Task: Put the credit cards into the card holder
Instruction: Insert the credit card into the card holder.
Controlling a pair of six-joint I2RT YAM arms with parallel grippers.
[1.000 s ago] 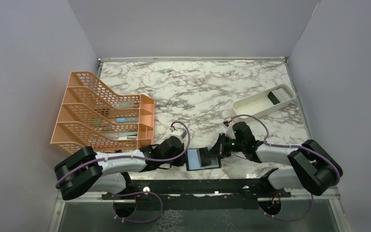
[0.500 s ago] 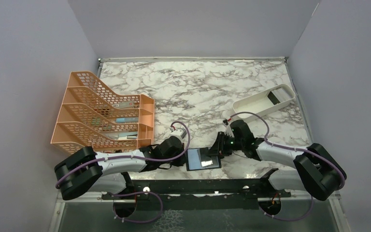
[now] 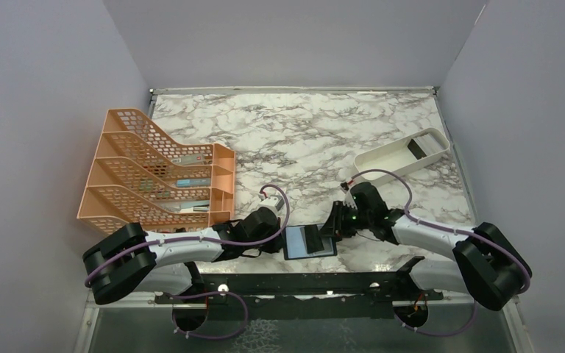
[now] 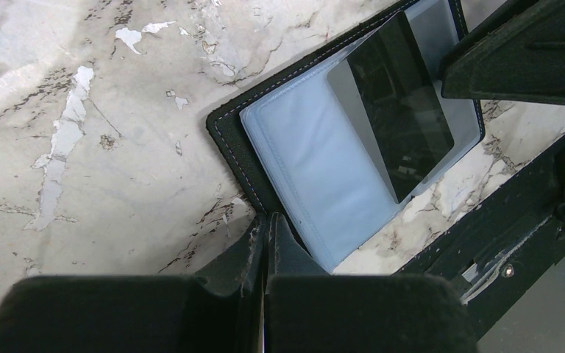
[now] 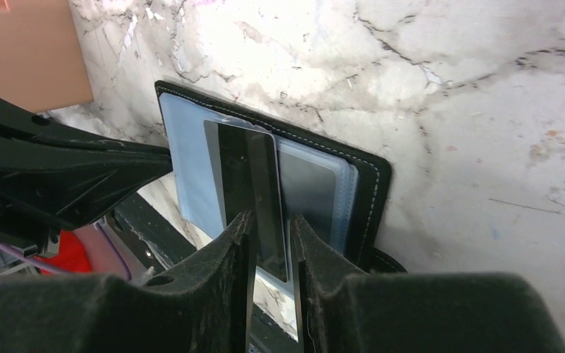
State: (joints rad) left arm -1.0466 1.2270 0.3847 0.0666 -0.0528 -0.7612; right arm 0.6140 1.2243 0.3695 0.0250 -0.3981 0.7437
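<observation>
The card holder (image 3: 299,243) lies open near the table's front edge, its blue-grey lining (image 4: 324,169) facing up. My left gripper (image 4: 265,220) is shut on its near left edge and also shows in the top view (image 3: 279,239). My right gripper (image 5: 270,220) is partly open at the black credit card (image 5: 246,158). The card slants over the holder's right half (image 5: 364,184). Its far end rests on the lining and its near end lies within the holder's edge. The card also shows in the left wrist view (image 4: 401,110) and the top view (image 3: 312,237). No yellow-gold card is in view.
An orange mesh file rack (image 3: 154,173) stands left, close behind my left arm. A long white tray (image 3: 401,153) with a dark piece in it sits at the back right. The black base rail (image 3: 301,283) runs just in front of the holder.
My right gripper has turned and shifted slightly over the holder. The black card's tilt has changed and its bright glare is gone. The left arm has not moved.
</observation>
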